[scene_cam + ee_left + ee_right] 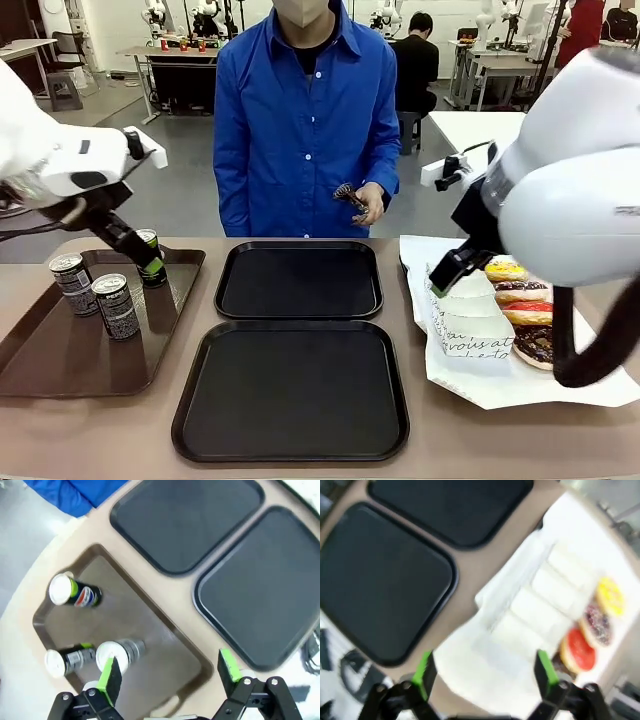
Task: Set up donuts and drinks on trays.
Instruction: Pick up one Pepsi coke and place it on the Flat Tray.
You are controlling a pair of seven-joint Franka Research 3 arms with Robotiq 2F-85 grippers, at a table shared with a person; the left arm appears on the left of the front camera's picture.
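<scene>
Hovering with jaws apart: my left tool [167, 668] over slim silver-topped cans [75, 594], my right tool [484, 670] over sleeved ring donuts [581, 652].

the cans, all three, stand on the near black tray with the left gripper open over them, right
Not quite. The three cans stand on the longer brown tray, not on the near black tray. The front view shows this, and the left wrist view agrees. The rest holds: the left gripper is open over them.
</scene>
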